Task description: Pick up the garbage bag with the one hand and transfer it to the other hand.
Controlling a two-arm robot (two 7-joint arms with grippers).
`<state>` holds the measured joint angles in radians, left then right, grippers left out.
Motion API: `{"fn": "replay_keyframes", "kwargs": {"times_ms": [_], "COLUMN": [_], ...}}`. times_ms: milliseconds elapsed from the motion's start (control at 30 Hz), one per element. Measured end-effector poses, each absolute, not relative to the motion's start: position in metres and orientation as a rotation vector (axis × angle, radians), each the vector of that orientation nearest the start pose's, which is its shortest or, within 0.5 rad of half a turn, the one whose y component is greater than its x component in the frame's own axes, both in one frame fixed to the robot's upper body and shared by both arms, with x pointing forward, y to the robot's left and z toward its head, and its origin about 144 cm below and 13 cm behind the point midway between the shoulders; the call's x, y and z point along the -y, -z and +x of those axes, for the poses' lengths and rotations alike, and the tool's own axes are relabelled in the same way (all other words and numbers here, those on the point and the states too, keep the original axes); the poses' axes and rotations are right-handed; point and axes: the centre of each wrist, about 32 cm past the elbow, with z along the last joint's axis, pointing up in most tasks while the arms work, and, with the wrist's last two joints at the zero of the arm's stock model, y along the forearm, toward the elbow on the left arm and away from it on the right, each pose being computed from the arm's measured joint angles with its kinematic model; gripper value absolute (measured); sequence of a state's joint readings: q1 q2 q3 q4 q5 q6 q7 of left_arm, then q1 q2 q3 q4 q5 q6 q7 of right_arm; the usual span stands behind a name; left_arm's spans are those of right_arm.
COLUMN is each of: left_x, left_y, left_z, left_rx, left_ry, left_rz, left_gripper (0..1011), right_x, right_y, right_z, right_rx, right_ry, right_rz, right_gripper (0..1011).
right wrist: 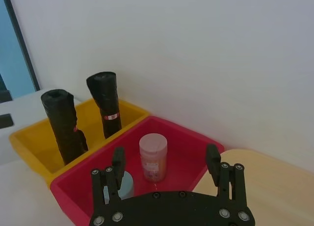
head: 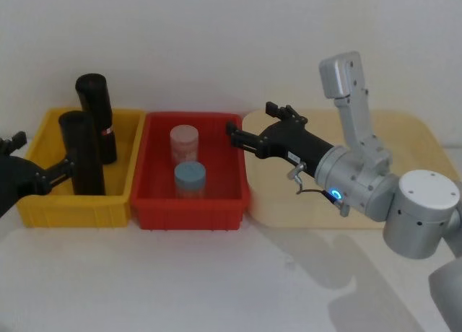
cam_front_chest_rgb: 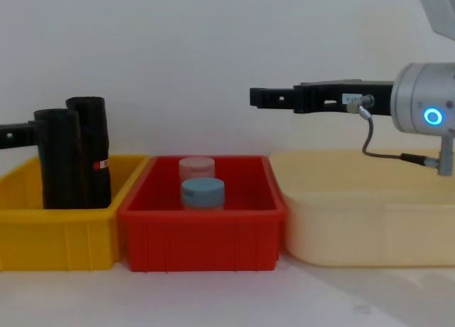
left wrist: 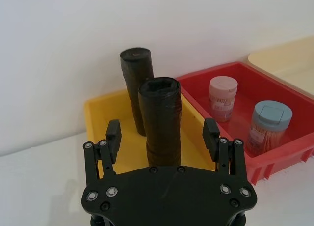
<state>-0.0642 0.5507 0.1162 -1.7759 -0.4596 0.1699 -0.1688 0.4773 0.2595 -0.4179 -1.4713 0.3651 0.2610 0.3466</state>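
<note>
Grip quality decides this step, as I judge it. The black angular left claw (left wrist: 162, 132) is released, its 2 fingers (left wrist: 114, 133) flanking the matte black, tightly rolled plastic garbage bag (left wrist: 159, 123) with a gap on each side. Closing evenly on both sides and then lifting straight up should keep the roll from tipping. It should also avoid dragging the similar black roll with a small red-and-white sticker (head: 94, 108), which stands just behind; I cannot tell whether they touch. The long slim black right claw (head: 252, 120) hovers released over the red bin's right edge, well apart. The lift should leave the bag's free end offered to it.

3 containers sit side by side on the white worktop (head: 180, 281):
- The broad cream tray (cam_front_chest_rgb: 355, 220) has nothing on its visible part.
- The yellow plastic bin (head: 43, 206) holds both upright rolls, with the garbage bag nearer the robot.
- The red plastic bin (head: 188, 215) holds 2 clear jars, 1 pink-lidded (head: 184, 141) and 1 blue-lidded (head: 190, 179) in front.
</note>
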Motion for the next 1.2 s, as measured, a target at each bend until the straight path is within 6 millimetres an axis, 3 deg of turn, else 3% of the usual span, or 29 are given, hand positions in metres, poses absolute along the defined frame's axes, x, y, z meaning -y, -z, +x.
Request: {"fn": "replay_keyframes", "kwargs": {"times_ms": [1200], "left_x": [-0.302], "left_y": [-1.23], "left_z": [0.539], "left_rx": [-0.012], "left_ry": [-1.179], "left_rz": [0.034], "left_gripper": [1001], "right_x": [0.179], "right_y": [-1.274], "right_z": [0.576], "right_rx": [0.066], "right_ry": [0.797], "right_rz": [-0.075], "right_gripper": [1001]}}
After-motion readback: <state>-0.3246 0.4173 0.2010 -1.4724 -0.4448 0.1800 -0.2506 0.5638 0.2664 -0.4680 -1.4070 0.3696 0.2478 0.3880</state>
